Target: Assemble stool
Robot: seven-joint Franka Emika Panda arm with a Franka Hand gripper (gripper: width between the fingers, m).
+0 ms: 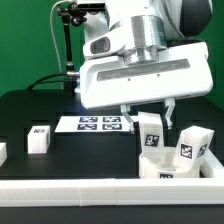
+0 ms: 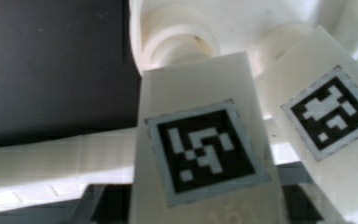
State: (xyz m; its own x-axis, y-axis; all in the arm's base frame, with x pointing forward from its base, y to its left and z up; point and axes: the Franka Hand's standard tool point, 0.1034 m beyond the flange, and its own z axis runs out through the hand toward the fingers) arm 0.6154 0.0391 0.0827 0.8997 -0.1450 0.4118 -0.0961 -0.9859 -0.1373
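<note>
Meanwhile, clamped on a leg (image 1: 151,128) above the seat (image 1: 163,170), the end effector (image 1: 150,114) could jam it askew if tilted.

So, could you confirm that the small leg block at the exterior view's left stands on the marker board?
Not quite: the exterior view shows the leg block standing on the black table, apart from the marker board.

Exterior view frontal, wide; wrist view very close; shared: leg block (image 2: 202,140).
</note>
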